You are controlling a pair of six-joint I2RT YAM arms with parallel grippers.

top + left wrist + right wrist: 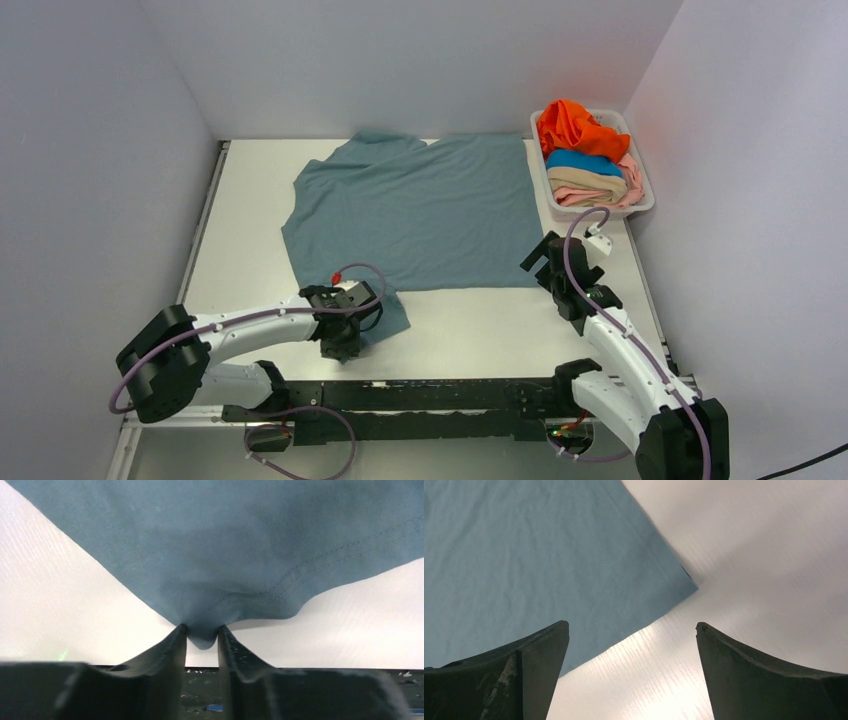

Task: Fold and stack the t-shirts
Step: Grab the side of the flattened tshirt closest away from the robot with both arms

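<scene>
The grey-blue t-shirt (420,210) lies spread out flat across the middle of the white table (470,330), with one straight edge facing the right side and a small flap, which looks like a sleeve, sticking out toward the near edge at its near left corner. The left gripper (343,345) is down on that flap. In the left wrist view its two dark fingers (170,655) stand close together with a bunched fold of the grey-blue t-shirt (225,545) pinched between their tips, so the left gripper (202,630) is clamped on the cloth, and a stitched hem runs just beside the pinch. The rest of the cloth fans out from the tips over the table.

The right gripper (545,262) hangs over the shirt's near right corner. In the right wrist view its jaws stand wide apart and hold nothing; the pointed corner of the grey-blue t-shirt (524,565) lies ahead of the right gripper (632,626), with bare table under the right-hand finger. The fingers are well clear of the surface.

At the far right of the table, just beside the spread shirt's far right edge, sits a white basket (648,205). Piled in it are the orange t-shirt (575,128), heaped up at the far end, then the bright blue t-shirt (583,160), the tan t-shirt (585,180) and the pale pink t-shirt (590,197) at the near end, the orange one rumpled and the others folded
</scene>
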